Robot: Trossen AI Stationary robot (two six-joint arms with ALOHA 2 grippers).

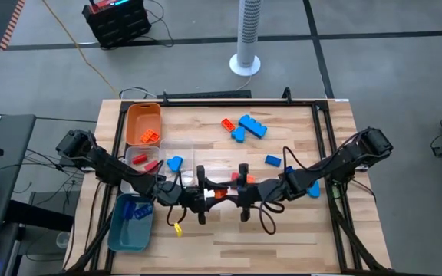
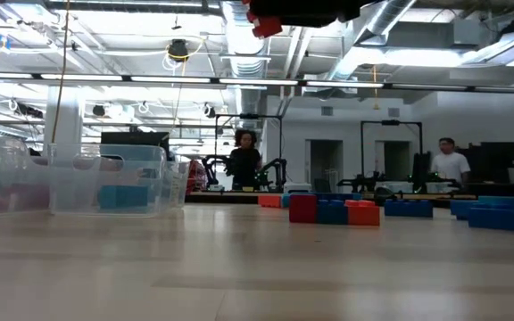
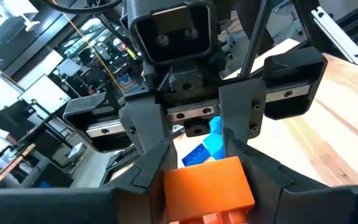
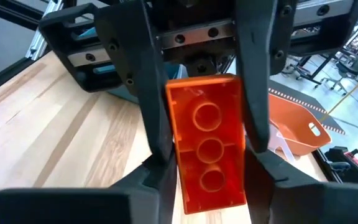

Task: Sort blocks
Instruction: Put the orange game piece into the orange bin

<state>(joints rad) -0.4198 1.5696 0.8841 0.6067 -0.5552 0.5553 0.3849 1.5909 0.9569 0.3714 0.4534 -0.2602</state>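
Closest to the right wrist camera is the orange brick [image 4: 207, 146], hollow underside up, three round tubes in a row. It hangs in the air over the middle of the table [image 1: 282, 222], between the two arms where they meet nose to nose. The left gripper [image 1: 209, 194] has its fingers [image 4: 148, 118] at the brick's two long sides, still closing on it. The right gripper [image 1: 235, 192] sits at the brick's other end, and I cannot tell whether it is gripping or has let go. This looks like a handover from arm to arm. To do it well, the left should have a firm, square pinch before the right backs straight off. Then the left would carry the brick to the orange tray [image 1: 143, 107] on its side, not the clear tray [image 1: 133, 153] or teal tray [image 1: 121, 230]. Loose blue bricks [image 1: 252, 126] wait farther back.
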